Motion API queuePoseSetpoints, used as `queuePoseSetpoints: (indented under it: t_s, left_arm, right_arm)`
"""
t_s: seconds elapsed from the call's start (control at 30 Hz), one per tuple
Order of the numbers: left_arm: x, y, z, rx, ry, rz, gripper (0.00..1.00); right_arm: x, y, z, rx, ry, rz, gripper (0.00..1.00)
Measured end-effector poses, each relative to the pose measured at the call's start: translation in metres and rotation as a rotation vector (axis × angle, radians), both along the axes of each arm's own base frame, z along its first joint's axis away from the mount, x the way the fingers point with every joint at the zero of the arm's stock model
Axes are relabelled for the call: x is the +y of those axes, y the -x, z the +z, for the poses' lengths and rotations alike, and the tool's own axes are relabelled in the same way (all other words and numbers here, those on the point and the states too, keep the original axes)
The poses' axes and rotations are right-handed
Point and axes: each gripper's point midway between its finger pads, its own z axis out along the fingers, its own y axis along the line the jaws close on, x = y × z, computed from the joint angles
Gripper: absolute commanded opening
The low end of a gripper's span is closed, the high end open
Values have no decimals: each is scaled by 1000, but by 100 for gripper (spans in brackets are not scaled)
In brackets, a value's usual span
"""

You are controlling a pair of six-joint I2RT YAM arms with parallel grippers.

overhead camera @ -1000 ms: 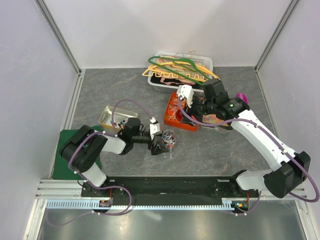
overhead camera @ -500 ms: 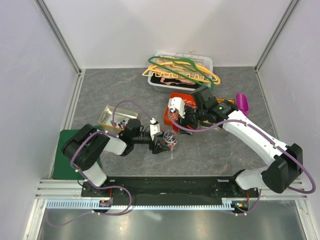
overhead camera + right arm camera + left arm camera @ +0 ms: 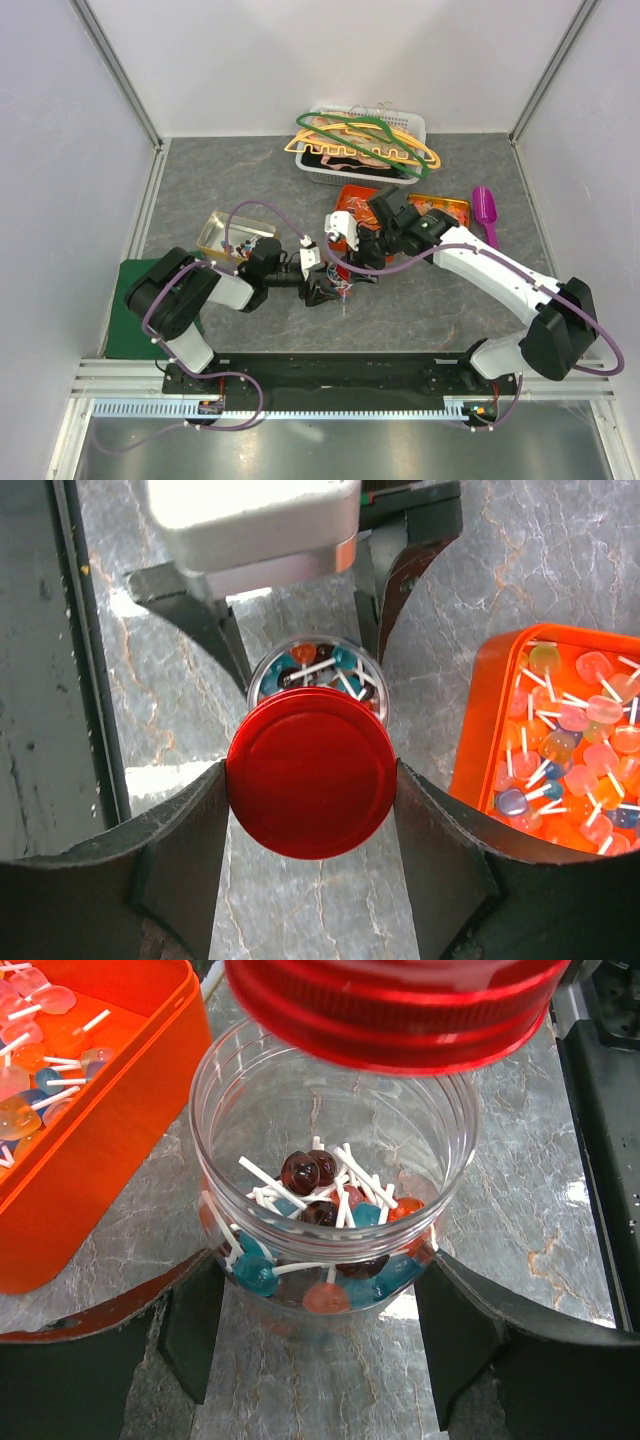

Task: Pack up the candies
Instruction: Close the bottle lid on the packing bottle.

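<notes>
A clear jar (image 3: 215, 1110) stands on the grey table, holding several lollipop candies (image 3: 310, 1175) in red, blue and dark colours with white sticks. My left gripper (image 3: 320, 1330) is shut on the jar, its pads against both sides of the base. My right gripper (image 3: 310, 780) is shut on a round red lid (image 3: 310, 772), which hangs just above the jar mouth and covers part of it. In the top view both grippers meet at the jar (image 3: 340, 288). More candies (image 3: 570, 750) lie in the orange tray (image 3: 480, 710) to the right.
A white basket (image 3: 415, 125) with coloured coat hangers stands at the back. A purple scoop (image 3: 485, 212) lies right of the orange tray (image 3: 440, 205). A clear yellowish box (image 3: 228, 235) and a green mat (image 3: 125, 310) are on the left.
My right arm has carried the red lid leftwards and nearer, from over the orange tray to above the jar. My left gripper has closed in on the jar.
</notes>
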Motion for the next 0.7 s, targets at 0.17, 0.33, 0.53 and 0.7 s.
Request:
queuePoseSetpoints:
  t_s: [0.17,0.33,0.53,0.7]
  left_arm:
    - [-1,-2,0,-1,0,2,70]
    - [-2,-4,0,-2,0,6,70]
    - [-2,-4,0,-2,0,6,69]
    - [-2,-4,0,-3,-1,9,69]
  right_arm:
    - [10,-3,-4,-16,-23,-22,0]
    - [25,-4,-3,-48,-42,-24,0]
    - [30,-10,-13,-61,-31,-46,0]
    - [31,-16,-12,-86,-35,-67,0]
